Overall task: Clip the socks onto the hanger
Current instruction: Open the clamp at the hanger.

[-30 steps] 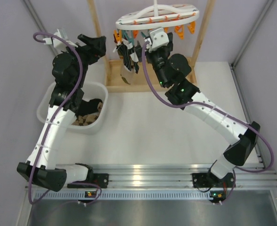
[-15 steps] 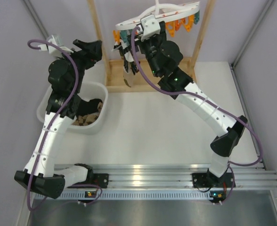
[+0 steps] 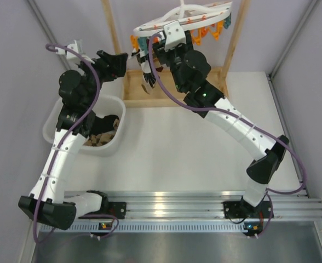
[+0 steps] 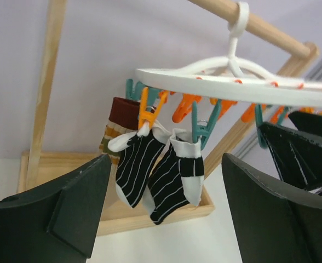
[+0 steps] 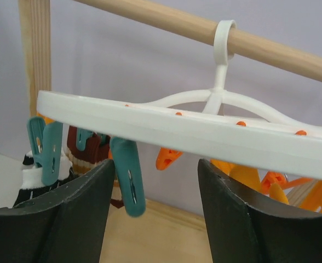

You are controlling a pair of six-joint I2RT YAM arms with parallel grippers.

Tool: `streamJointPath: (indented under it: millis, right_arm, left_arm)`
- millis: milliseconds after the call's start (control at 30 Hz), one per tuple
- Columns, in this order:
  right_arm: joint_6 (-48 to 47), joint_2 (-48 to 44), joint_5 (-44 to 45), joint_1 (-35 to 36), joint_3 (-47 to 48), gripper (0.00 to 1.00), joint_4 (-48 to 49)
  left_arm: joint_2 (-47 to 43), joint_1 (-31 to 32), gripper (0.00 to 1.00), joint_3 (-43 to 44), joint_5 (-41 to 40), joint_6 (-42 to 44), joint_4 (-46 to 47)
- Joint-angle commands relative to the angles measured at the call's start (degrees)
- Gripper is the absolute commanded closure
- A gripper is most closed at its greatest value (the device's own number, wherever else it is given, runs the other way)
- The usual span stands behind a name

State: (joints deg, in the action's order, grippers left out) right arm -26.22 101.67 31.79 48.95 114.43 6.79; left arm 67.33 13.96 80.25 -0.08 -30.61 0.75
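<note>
The white hanger hangs by its hook from the wooden bar, with orange and teal pegs under its rim. Two black socks with thin white stripes are pegged at its left end, and a maroon sock hangs behind them. My left gripper is open, level with those socks and a little short of them, holding nothing. My right gripper is open just under the hanger's rim. A teal peg dangles between its fingers, close to the left finger.
A white tub at the left holds more dark socks, under my left arm. The wooden stand's base and posts frame the hanger. Grey walls close in on both sides.
My right arm has shifted slightly at the hanger's rim, its jaws have narrowed, and the hanger has tilted. My left gripper has shifted right toward the hanging socks.
</note>
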Motion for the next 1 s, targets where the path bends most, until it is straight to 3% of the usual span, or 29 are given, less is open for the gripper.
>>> streamJointPath:
  millis: [0,100,267,367,500,700,967]
  right_arm:
    - [1.3,-5.5,-0.6,-0.8,-1.9,0.38,0.6]
    - [2.5,-7.0,-1.7,-2.7,-3.2,0.39,-0.2]
    - [4.9,-8.2,-3.2,-6.0,-3.4,0.42,-2.5]
    - [6.3,-9.4,-4.8,-7.5,-4.2,0.44,-3.1]
    - [8.0,-10.6,-6.8,-8.9,-4.9,0.45,-3.8]
    - [8.3,-11.1,-7.2,-10.9,-5.3,0.45,-3.8]
    - [8.3,-10.4,-7.1,-14.1,-4.3,0.45,-3.4]
  left_arm:
    - [3.7,-0.2,0.13,3.1,14.7,15.3,7.2]
    - [7.7,-1.3,0.17,4.9,20.7,18.6,11.2]
    - [13.0,-3.1,0.24,3.1,34.6,26.2,26.6]
    - [16.4,-4.0,0.27,5.6,40.8,31.9,28.9]
    - [20.1,-7.1,0.3,9.7,45.9,32.1,35.0]
    - [22.5,-10.3,0.35,15.4,50.9,34.4,34.3]
    - [29.1,-10.2,0.38,22.0,58.2,41.1,28.6]
